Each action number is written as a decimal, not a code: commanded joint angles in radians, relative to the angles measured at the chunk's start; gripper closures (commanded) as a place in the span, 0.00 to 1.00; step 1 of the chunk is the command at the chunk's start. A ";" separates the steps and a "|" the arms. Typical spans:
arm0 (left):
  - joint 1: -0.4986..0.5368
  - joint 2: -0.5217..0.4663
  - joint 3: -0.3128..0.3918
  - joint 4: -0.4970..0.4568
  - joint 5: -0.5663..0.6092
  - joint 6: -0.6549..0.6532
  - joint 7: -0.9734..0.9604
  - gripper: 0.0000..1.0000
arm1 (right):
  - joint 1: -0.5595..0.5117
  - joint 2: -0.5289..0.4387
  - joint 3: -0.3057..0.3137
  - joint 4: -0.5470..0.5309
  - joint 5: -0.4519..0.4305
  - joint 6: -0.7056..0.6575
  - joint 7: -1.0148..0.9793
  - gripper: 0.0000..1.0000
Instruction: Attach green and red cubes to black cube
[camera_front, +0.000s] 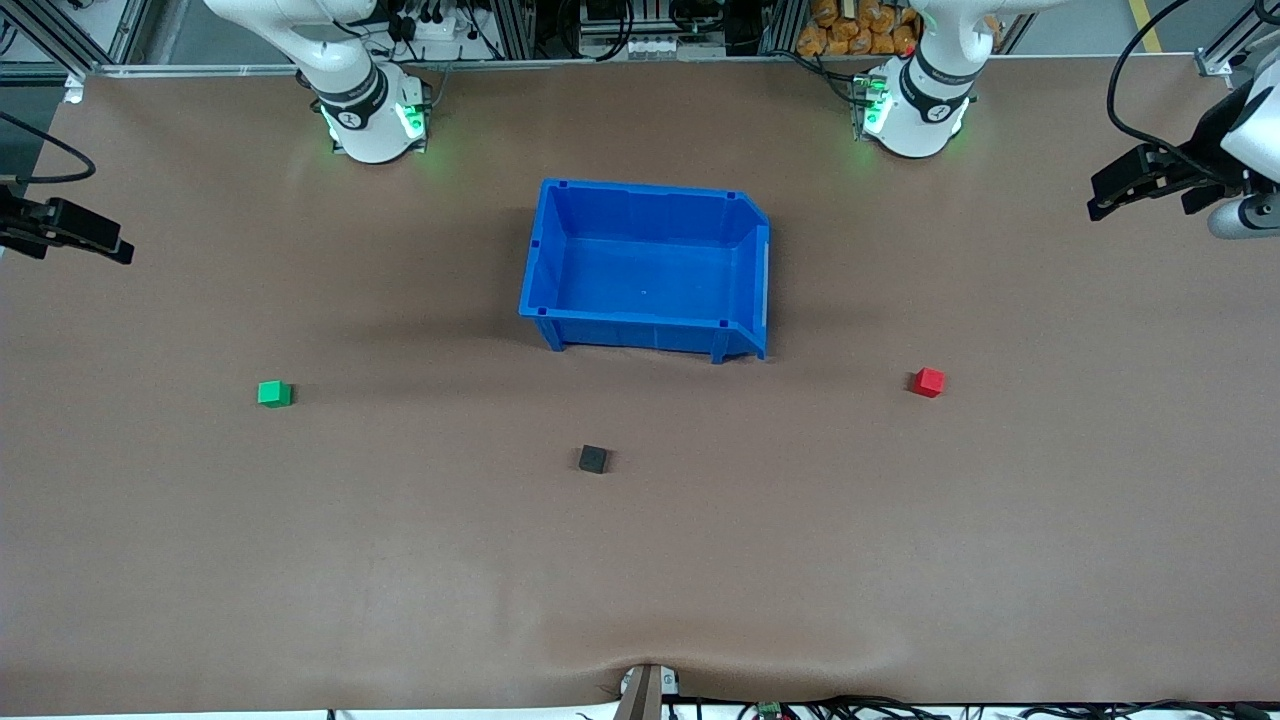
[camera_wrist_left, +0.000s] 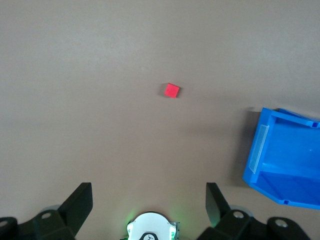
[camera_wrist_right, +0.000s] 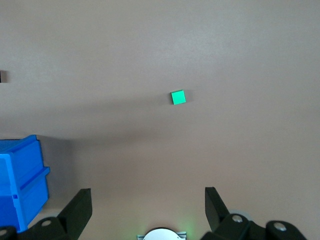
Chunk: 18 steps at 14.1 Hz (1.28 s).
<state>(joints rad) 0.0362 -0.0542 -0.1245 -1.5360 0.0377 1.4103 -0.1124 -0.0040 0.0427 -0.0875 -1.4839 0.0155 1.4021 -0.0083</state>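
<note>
- Left tool (camera_wrist_left: 148, 202) hangs high over the left arm's end of the surface (camera_front: 640, 560), fingers apart, empty; red cube (camera_front: 927, 382) below.
- Right tool (camera_wrist_right: 147, 207) likewise apart, above the green cube (camera_front: 274, 393).
- Black cube (camera_front: 593, 459) sits between them, nearer the camera than the blue bin (camera_front: 560, 260).

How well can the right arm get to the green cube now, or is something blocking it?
Probably yes. The green cube sits alone on bare table toward the right arm's end, well apart from the blue bin and black cube. The right gripper hangs open above it, holding nothing.
</note>
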 joint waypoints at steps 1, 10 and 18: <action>0.010 -0.006 -0.027 -0.006 0.011 -0.002 0.019 0.00 | 0.013 0.003 -0.002 0.007 0.004 0.000 0.019 0.00; 0.008 -0.105 -0.037 -0.309 0.008 0.234 0.019 0.00 | 0.035 0.133 -0.002 0.013 0.001 0.066 0.004 0.00; 0.007 -0.098 -0.038 -0.547 0.008 0.435 0.051 0.00 | -0.017 0.178 -0.005 -0.344 -0.014 0.504 -0.133 0.00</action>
<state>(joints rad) 0.0361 -0.1237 -0.1555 -2.0021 0.0377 1.7780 -0.0894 0.0076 0.2503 -0.0980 -1.6938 0.0101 1.7975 -0.1062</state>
